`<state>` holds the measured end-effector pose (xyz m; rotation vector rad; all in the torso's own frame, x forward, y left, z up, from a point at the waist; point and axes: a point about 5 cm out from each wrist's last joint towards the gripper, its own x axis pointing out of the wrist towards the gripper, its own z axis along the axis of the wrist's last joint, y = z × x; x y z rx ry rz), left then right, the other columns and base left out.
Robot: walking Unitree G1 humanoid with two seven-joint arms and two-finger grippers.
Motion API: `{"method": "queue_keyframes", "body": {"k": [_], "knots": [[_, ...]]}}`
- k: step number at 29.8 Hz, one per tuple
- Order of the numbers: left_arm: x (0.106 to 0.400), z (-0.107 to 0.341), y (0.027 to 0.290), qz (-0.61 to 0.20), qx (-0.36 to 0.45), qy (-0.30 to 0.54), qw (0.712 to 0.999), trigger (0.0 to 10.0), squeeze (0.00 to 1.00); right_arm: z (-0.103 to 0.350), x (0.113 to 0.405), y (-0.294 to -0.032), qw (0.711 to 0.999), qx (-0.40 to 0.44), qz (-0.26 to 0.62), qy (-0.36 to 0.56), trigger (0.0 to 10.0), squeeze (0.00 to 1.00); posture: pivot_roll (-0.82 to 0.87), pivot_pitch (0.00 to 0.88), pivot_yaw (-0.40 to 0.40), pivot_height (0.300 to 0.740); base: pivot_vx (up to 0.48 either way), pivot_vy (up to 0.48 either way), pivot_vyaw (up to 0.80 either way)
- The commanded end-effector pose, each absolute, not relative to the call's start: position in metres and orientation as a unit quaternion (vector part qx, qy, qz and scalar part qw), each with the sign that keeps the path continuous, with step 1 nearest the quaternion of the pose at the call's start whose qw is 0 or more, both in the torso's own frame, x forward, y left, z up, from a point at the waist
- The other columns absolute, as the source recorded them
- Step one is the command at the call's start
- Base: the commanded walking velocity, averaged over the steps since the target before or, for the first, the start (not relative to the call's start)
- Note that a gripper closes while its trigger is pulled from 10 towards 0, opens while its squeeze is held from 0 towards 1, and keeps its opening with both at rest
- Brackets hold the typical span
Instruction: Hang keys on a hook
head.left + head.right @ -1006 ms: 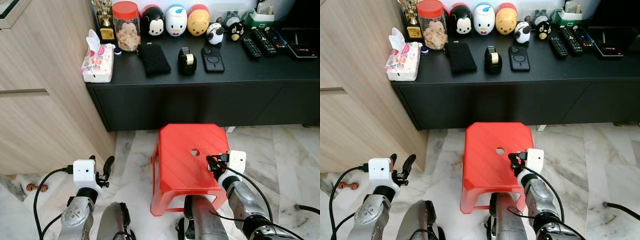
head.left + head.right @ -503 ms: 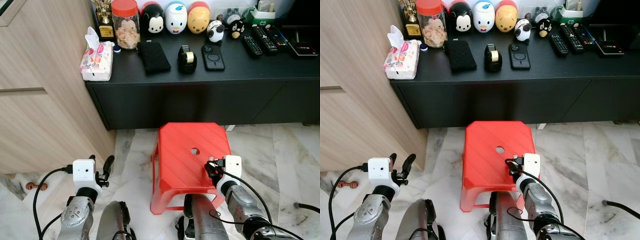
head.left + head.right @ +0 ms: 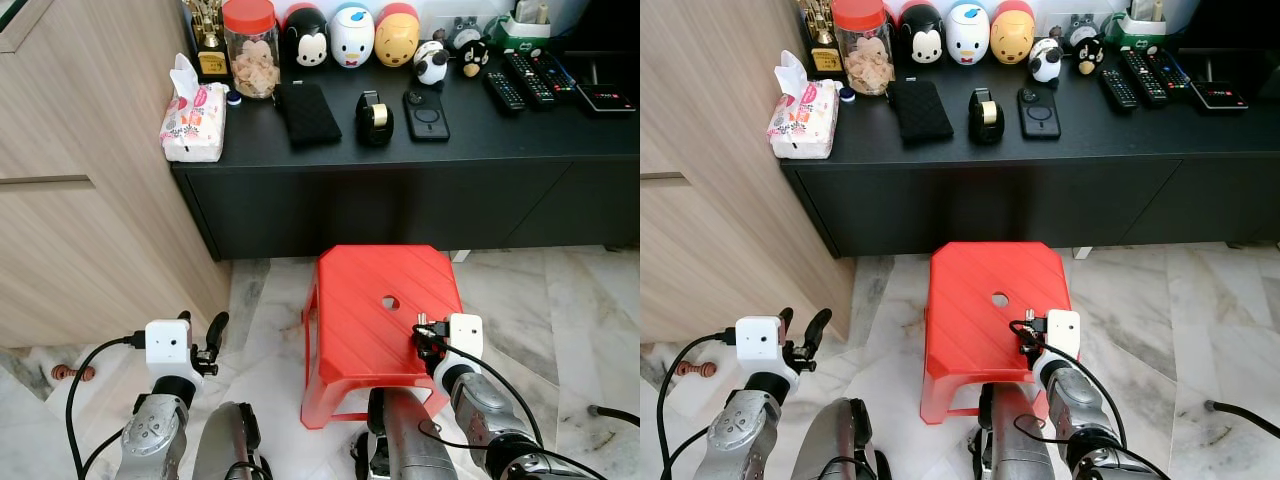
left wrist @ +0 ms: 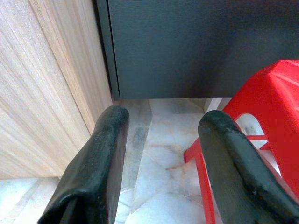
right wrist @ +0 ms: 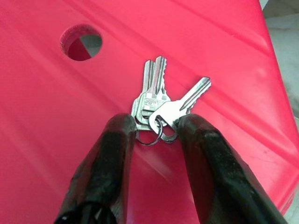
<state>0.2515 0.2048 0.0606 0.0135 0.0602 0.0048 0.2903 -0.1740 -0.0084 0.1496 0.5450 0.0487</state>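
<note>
A bunch of silver keys (image 5: pixel 158 103) on a small ring lies flat on the top of a red plastic stool (image 3: pixel 365 295), near its right front corner. My right gripper (image 5: pixel 156 127) is down at the keys and open. One black finger rests on each side of the ring, with the tips touching or nearly touching the stool top. In the left eye view that right gripper (image 3: pixel 426 335) is over the stool's right edge. My left gripper (image 3: pixel 200 330) hangs low at the left, open and holding nothing, beside a wooden cupboard (image 4: pixel 51 84).
A black low cabinet (image 3: pixel 400 190) stands behind the stool, carrying a tissue pack (image 3: pixel 193 123), a jar (image 3: pixel 251 50), toy figures, a tape dispenser (image 3: pixel 374 120), a phone (image 3: pixel 425 101) and remotes (image 3: pixel 524 80). Marble floor (image 3: pixel 560 320) lies right of the stool.
My right gripper has moved slightly down toward the keys. The head camera tilted a little. The left arm stays put.
</note>
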Motion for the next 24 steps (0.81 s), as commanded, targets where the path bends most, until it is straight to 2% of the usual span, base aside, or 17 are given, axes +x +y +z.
{"method": "queue_keyframes", "body": {"k": [1,16,24], "knots": [[0.2472,0.0566,0.2032,0.000,0.003,0.040,0.999,10.0,0.00,-0.0178,0.2808,-0.1755,0.953,0.068,0.022,0.293,0.0,0.00,-0.05,0.221,-0.046,0.604,0.000,0.000,0.00],[0.2493,0.0557,0.2023,-0.001,0.003,0.042,0.999,10.0,0.00,-0.0213,0.2768,-0.1760,0.952,0.062,0.021,0.298,0.0,0.00,-0.05,0.216,-0.045,0.604,0.000,0.000,0.00],[0.2544,0.0555,0.2041,0.001,0.004,0.042,0.999,10.0,0.00,-0.0114,0.2859,-0.1797,0.962,0.032,0.026,0.271,0.0,0.00,-0.06,0.196,-0.044,0.604,0.000,0.000,0.00]]}}
